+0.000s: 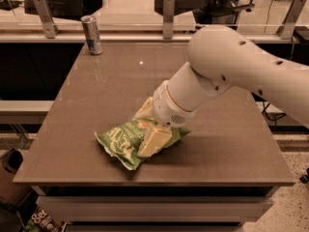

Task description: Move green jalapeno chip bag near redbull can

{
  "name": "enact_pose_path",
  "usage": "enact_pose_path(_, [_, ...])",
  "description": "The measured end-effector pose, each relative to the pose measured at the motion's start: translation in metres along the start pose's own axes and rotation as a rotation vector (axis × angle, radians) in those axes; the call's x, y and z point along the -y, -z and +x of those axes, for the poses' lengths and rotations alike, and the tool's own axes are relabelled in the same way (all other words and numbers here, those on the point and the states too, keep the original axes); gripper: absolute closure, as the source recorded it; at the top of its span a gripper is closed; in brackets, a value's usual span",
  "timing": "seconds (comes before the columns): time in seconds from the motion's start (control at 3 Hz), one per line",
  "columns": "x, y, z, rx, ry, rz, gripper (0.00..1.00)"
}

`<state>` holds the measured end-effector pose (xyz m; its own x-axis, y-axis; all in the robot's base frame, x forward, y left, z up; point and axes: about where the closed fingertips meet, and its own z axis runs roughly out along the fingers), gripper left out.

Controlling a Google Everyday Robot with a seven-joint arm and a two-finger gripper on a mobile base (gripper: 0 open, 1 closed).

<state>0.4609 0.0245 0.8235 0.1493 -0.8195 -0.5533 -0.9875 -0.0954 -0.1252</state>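
The green jalapeno chip bag point(120, 140) lies flat on the brown table point(227, 144), towards the front, left of centre. My gripper point(148, 126) is down on the bag's right part. Its two cream fingers straddle the foil: one finger point(154, 141) on the near side, the other point(143, 110) on the far side. The jaws are open, with green foil showing in the gap between them. The redbull can point(91, 35) stands upright at the table's far left corner, far from the bag.
My white arm point(241, 66) reaches in from the right over the table's middle. A rail with metal posts point(167, 16) runs behind the table's far edge. The table's front edge is just beyond the bag. The floor drops away on the left.
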Motion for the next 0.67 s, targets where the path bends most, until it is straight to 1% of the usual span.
enact_pose_path(0.67, [-0.0013,0.0016,-0.0025,-0.005,0.007,0.002,0.88])
